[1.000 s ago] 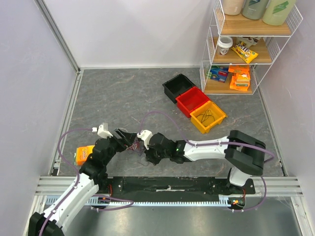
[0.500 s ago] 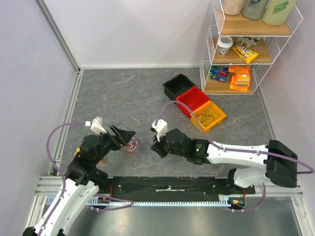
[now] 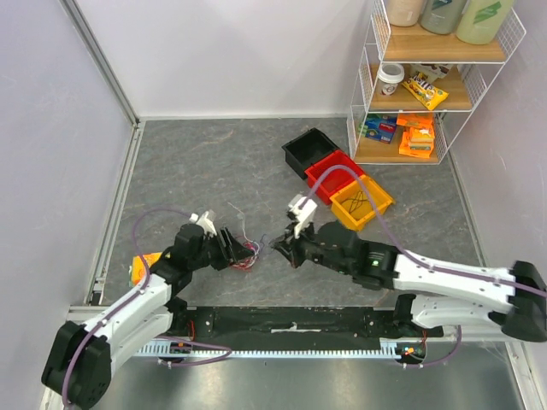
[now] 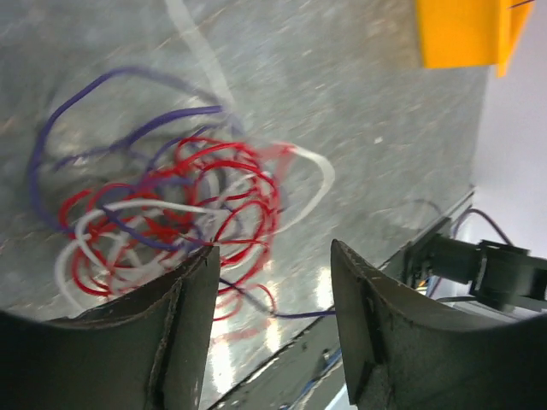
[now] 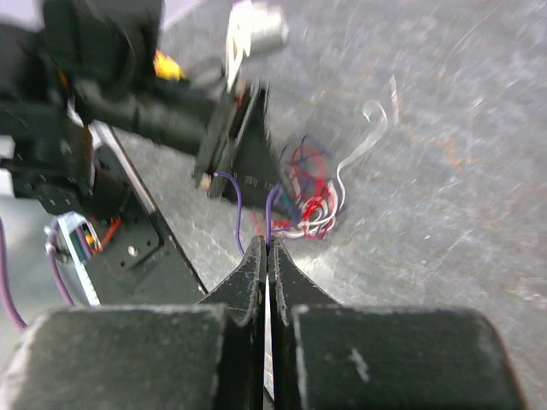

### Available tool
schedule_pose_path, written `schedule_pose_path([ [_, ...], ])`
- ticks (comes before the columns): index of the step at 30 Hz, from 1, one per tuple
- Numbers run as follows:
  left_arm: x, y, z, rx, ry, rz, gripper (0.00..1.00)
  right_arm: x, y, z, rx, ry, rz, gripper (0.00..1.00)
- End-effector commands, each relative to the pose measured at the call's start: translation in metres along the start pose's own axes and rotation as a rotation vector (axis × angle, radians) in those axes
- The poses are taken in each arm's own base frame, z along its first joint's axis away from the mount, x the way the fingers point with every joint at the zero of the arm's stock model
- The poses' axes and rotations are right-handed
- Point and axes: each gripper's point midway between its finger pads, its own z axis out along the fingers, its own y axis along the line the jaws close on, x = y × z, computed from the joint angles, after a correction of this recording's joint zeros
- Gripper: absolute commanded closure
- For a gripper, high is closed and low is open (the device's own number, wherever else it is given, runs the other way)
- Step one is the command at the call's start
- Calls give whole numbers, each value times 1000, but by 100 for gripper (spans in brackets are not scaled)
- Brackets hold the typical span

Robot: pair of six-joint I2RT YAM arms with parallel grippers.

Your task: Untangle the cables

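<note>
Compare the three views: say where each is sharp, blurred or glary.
Top external: sharp and evenly lit, though the cables look tiny. Left wrist: the cables are smeared, and there is white glare on the table near the open left claw. Right wrist: fairly sharp on the gripper and table, the left arm blurred most.

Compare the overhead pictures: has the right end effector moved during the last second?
Yes. The right end effector, shut on a purple cable, has drawn back across the table toward the yellow bin.

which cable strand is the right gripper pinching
The dark purple strand: it rises from the tips of the shut right gripper, while the red and white strands lie loose beyond it.
</note>
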Motion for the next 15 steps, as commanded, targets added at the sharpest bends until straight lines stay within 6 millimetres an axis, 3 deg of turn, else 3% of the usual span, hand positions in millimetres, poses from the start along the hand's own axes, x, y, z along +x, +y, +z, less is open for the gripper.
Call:
schedule_pose_path([
  [1,-4,5,9,66,-91,-28,39,-79,-13,-54,87,-236,32,100],
  [10,-10,28,12,-24,-153,-50,40,-172,-40,-175,200,-552,44,100],
  [13,-11,30,13,-38,-161,-57,36,-192,-38,-196,186,-611,32,100],
  [15,-13,29,12,-34,-168,-53,35,-196,-40,-199,205,-611,22,100],
])
